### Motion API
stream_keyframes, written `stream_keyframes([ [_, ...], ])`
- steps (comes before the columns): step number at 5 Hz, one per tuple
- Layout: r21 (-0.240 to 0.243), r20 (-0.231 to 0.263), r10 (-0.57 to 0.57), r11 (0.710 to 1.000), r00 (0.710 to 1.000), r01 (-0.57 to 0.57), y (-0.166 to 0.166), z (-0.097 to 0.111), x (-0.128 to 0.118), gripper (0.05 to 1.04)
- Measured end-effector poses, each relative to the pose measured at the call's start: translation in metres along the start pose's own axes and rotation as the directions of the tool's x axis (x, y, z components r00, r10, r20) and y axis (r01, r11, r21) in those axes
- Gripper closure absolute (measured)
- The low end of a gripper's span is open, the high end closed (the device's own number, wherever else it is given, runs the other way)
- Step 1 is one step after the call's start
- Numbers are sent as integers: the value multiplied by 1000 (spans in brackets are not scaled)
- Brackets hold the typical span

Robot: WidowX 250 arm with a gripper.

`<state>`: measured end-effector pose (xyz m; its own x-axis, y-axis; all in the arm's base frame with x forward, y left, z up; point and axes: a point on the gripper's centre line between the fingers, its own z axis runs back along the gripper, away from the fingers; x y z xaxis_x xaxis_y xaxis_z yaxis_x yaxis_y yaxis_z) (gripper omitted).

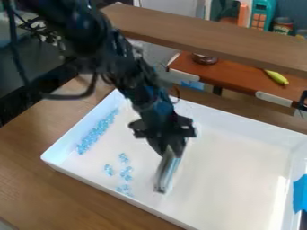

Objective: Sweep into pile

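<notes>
Blue loose pieces [126, 173] lie in the white tray [234, 166] between the flat blade [165, 173], gripped by the gripper [174, 144] with its long axis slanting toward the near rim, and the beaded row [96, 131] viewer's left; stroke presumably leftward.

Glossy, smooth white plastic-looking tray [240, 175], matt brown wood-grain counter [36, 148], shiny translucent blue beads [93, 134], smooth wooden plank [198, 33] above, matt blue tape [300, 193]
</notes>
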<state>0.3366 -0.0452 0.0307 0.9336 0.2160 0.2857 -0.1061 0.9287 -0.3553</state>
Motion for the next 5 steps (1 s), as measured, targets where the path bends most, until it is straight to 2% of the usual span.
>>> stream_keyframes([
  [1,-17,-1,-17,1000,1000,17,1,-7,-16,745],
  [3,18,29,-49,999,998,48,17,-16,-25,745],
  [4,59,4,-55,997,998,55,28,-19,-24,745],
  [5,133,-43,-59,989,997,64,47,-18,-18,745],
])
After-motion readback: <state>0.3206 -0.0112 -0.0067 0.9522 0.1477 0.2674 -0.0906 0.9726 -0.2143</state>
